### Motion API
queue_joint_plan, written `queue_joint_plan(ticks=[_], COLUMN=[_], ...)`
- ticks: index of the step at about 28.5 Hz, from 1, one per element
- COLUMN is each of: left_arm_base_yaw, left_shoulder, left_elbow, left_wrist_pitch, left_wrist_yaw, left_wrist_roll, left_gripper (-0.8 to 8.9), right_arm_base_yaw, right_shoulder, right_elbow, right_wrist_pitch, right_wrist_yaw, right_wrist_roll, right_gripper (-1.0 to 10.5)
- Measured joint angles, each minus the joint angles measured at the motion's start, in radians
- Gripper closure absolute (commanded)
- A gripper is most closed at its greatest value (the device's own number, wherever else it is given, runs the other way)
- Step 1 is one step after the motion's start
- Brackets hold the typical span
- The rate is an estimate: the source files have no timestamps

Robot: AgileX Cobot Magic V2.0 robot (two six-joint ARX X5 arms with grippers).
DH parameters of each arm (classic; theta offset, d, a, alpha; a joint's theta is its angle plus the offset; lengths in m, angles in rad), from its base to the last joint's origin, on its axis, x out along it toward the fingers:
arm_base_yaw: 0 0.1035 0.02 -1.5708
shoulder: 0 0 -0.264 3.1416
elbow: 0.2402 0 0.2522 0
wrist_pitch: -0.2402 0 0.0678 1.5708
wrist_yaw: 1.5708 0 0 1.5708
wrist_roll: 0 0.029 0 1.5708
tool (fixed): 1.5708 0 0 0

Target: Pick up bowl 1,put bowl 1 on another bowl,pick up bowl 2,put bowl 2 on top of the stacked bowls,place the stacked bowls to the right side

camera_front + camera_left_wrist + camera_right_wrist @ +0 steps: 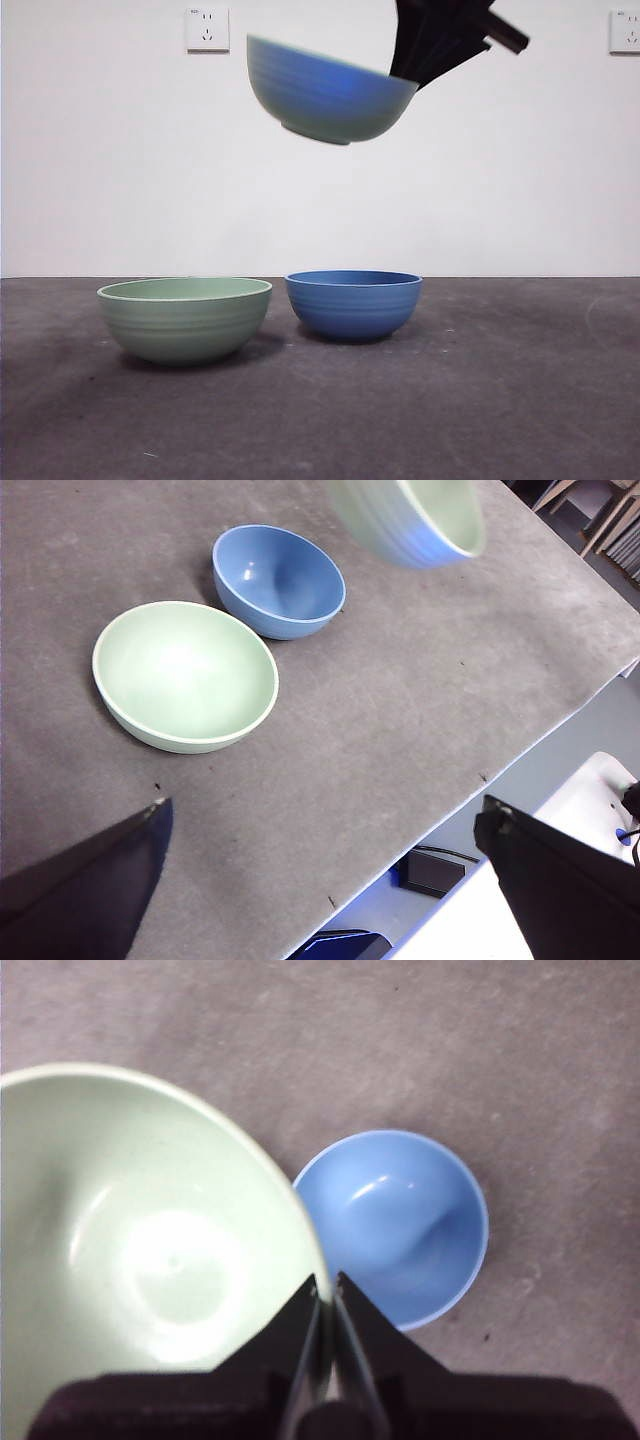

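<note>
While I watch the three views together, I write what I see as the operator.

Right gripper (327,1295): its two jaws are pinched on the rim of bowl 1 (150,1260), one jaw inside and one outside, and it holds the bowl high in the air.

Bowl 1: a pale green bowl, lifted well above the table (500,400) and tilted in the front view (there it looks partly blue, I think from blur and shadow, but I cannot be sure).

Another bowl (353,303): the blue bowl stands upright on the table, below the lifted bowl and a little to one side of it in the right wrist view.

Bowl 2 (185,318): the second green bowl stands just beside the blue one, not touching it.

Left gripper (325,880): it waits high over the table with its jaws spread wide and nothing between them.

Step in hand: I judge that bowl 1 is being carried to the blue bowl; nothing is stacked yet.

Risk 1: the grip is only on a thin rim, so the bowl could swing or slip out if I move too fast.

Risk 2: the bowl hangs tilted; if I let go before it is level and centred, it may land on the blue rim and slide off.

Risk 3: a descent off to the side could push bowl 2.
</note>
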Motion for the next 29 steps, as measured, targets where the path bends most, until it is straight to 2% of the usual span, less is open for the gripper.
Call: queue_joint_plan(ticks=[7, 13, 17, 29], left_arm_base_yaw=[-0.012, -0.017, -0.029, -0.033], left_shoulder=[0.0, 0.0, 0.0, 0.024], left_elbow=[0.0, 0.0, 0.0, 0.0], left_wrist_pitch=[-0.017, -0.023, -0.024, -0.025], left_wrist_yaw=[-0.001, -0.046, -0.057, -0.082], left_wrist_roll=[0.0, 0.0, 0.0, 0.0], left_gripper=[2.74, 2.74, 2.74, 2.74], right_arm_base_yaw=[-0.054, -0.093, -0.109, -0.109], right_shoulder=[0.23, 0.372, 0.433, 0.489], right_elbow=[0.158, 0.184, 0.184, 0.185], right_wrist_pitch=[-0.03, -0.023, -0.023, -0.025], right_wrist_yaw=[0.001, 0.028, 0.058, 0.055], right_wrist_roll=[-0.022, -0.03, -0.045, -0.063], right_gripper=[9.6, 9.6, 9.6, 9.5])
